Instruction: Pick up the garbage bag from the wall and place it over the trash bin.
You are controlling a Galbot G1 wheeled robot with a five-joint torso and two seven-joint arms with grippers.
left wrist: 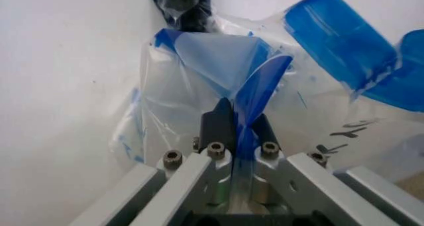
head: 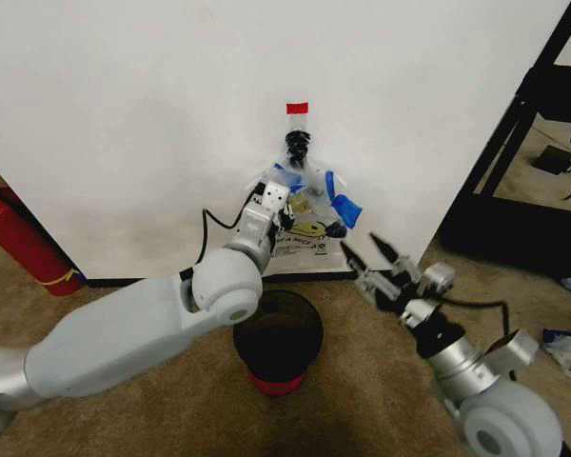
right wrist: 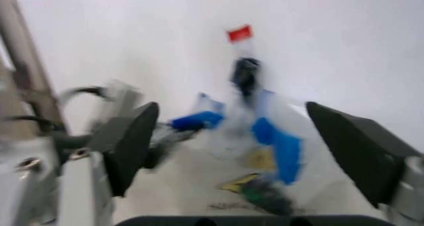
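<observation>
The left hand (left wrist: 242,129) is pinched closed on a blue fold of the garbage bag (head: 314,205), which hangs on the wall (head: 124,114). Right hand (head: 373,255) gapes wide, holding nothing, just beside the bag.

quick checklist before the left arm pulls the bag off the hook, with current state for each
1. Left gripper clamped on the garbage bag: ok, pads closed on a blue fold.
2. Bag on the black hook on the wall: ok, it hangs there under the red tape strip.
3. Grip deep enough to hold during a pull: cannot tell.
4. Right gripper out of the way: ok, open, right of the bag, apart from it.
5. Trash bin ready below: ok, upright on the carpet, mouth open.
</observation>
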